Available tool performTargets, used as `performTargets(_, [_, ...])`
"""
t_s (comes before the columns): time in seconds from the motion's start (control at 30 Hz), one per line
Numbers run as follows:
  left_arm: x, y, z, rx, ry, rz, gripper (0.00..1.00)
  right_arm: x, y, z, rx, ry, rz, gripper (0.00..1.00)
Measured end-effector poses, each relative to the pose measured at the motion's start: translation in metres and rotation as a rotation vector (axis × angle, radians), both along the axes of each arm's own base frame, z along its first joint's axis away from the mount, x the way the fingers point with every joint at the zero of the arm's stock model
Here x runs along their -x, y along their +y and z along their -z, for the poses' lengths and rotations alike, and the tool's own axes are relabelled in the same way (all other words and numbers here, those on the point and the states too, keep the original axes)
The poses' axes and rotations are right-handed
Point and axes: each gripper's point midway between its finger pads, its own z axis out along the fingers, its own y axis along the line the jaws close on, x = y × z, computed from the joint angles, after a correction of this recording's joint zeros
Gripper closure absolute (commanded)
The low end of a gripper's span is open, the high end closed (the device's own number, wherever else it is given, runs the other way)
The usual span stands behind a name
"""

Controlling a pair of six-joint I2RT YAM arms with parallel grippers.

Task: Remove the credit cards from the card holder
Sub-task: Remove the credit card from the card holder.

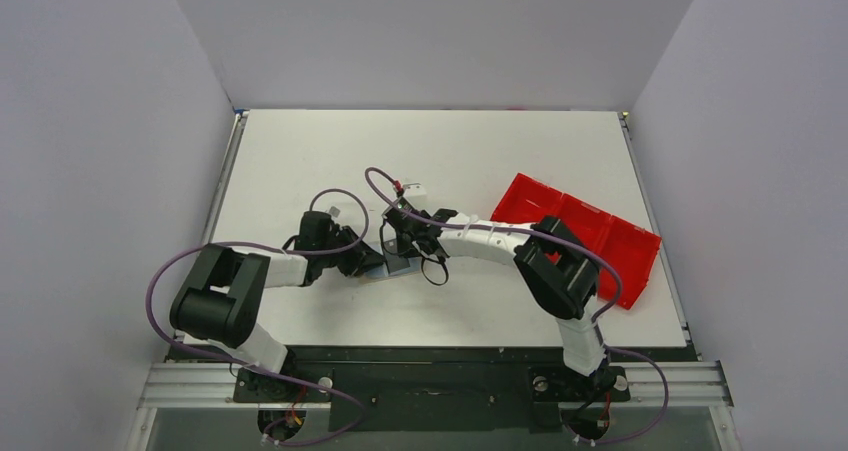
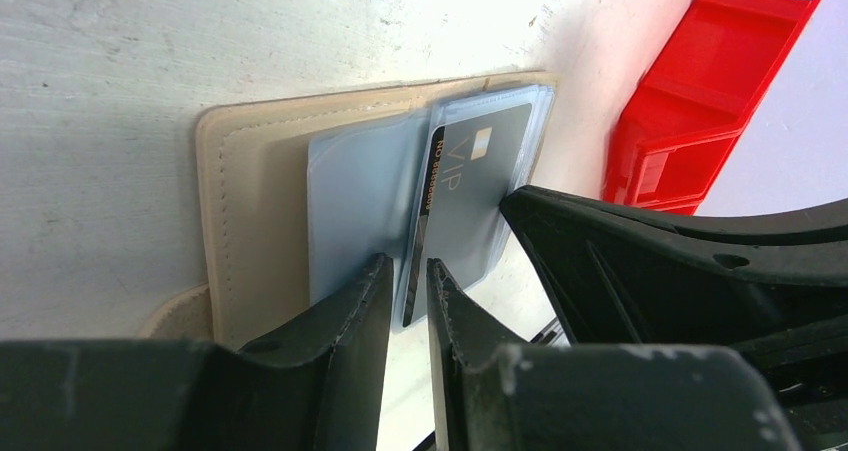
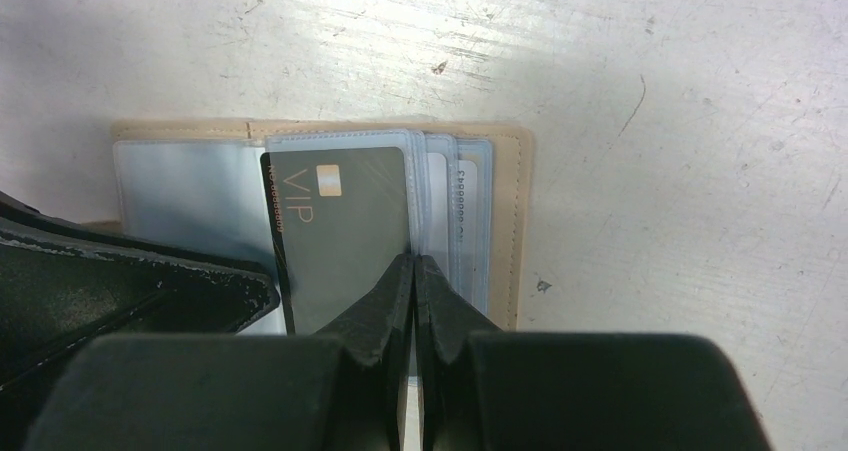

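Note:
The tan card holder (image 2: pixel 250 171) lies open on the table (image 1: pixel 300 151), its clear sleeves facing up. A dark grey credit card marked VIP (image 2: pixel 480 181) sticks partly out of a sleeve. My left gripper (image 2: pixel 408 263) is open by a narrow gap, and the card's black edge runs between its fingertips. My right gripper (image 3: pixel 414 261) is shut, tips pressed down on the sleeves beside the VIP card (image 3: pixel 345 231). A pale card (image 3: pixel 462 201) with printed numbers stays inside a sleeve of the card holder (image 3: pixel 515 221). From above, both grippers (image 1: pixel 365 264) (image 1: pixel 405 243) meet over the holder (image 1: pixel 398 267).
A red compartment tray (image 1: pixel 580 236) lies to the right of the holder, behind the right arm; it also shows in the left wrist view as the red tray (image 2: pixel 720 91). White walls close in the table on three sides.

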Motion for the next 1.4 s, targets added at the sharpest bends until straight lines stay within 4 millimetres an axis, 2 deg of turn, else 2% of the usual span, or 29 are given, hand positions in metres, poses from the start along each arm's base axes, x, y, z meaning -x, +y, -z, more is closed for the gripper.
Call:
performTargets(0.43, [-0.002,-0.002,0.002,0.024,0.004,-0.005,0.85,0.0,0.002,0.0,0.023,-0.007,-0.033,1.0])
performTargets(0.73, [-0.003,0.0,0.001,0.03,0.003,-0.013,0.86,-0.001,0.01,0.0,0.02,-0.007,-0.067,1.0])
performTargets(1.03, [-0.003,0.003,0.003,0.033,0.013,-0.021,0.99,-0.002,0.012,0.0,0.012,-0.004,-0.069,1.0])
performTargets(1.4, [-0.002,0.003,0.002,0.037,0.009,-0.022,1.0,-0.004,0.008,0.002,-0.037,0.009,-0.04,1.0])
